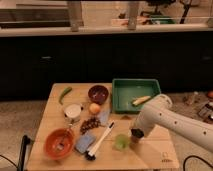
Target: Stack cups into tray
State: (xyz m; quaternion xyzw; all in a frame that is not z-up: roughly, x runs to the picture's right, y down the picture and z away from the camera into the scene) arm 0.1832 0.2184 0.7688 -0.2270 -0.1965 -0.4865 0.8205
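Observation:
A translucent light-green cup [121,141] stands upright near the table's front edge. My gripper [135,134] is down at the table just to its right, at the end of the white arm [165,120] that comes in from the right. A small dark shape sits at the gripper's tip; I cannot tell whether it is a cup or part of the gripper. The dark-green tray [121,94] lies at the back right of the table, behind the arm, and holds a yellowish item [141,100].
On the wooden table [55,117] are a dark red-brown bowl [98,93], a small white bowl [73,110], an orange bowl [59,142], a green pepper [65,93], a round fruit [94,108], grapes [90,123], a blue sponge [85,143] and a brush [100,142].

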